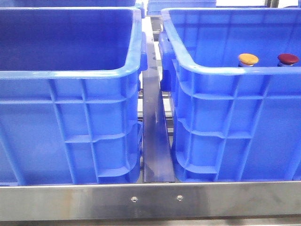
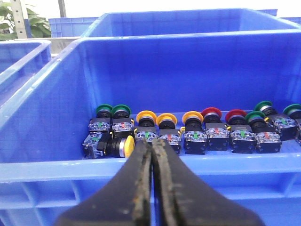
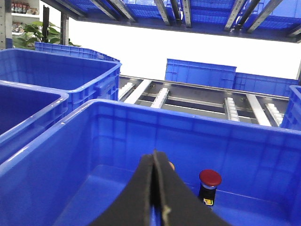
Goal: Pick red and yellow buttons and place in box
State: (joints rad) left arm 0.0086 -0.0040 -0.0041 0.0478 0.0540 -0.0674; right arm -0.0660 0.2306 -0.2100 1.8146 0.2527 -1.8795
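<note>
In the front view a yellow-orange button (image 1: 248, 59) and a dark red button (image 1: 288, 59) stand upright inside the right blue crate (image 1: 221, 70), their caps showing just over its near rim. The right wrist view shows the red button (image 3: 209, 179) on that crate's floor. A sliver of the yellow button (image 3: 171, 165) shows behind my right gripper (image 3: 154, 153), which is shut, empty and above the crate (image 3: 188, 115). My left gripper (image 2: 151, 141) is shut and empty at the near rim of a crate (image 2: 47, 169) holding a row of several buttons (image 2: 146, 116). Neither gripper shows in the front view.
The left crate (image 1: 70, 73) stands beside the right one, with a dark divider bar (image 1: 157, 141) between them. A steel rail (image 1: 150, 200) runs across the front. More blue crates and a roller conveyor (image 3: 197, 96) lie beyond.
</note>
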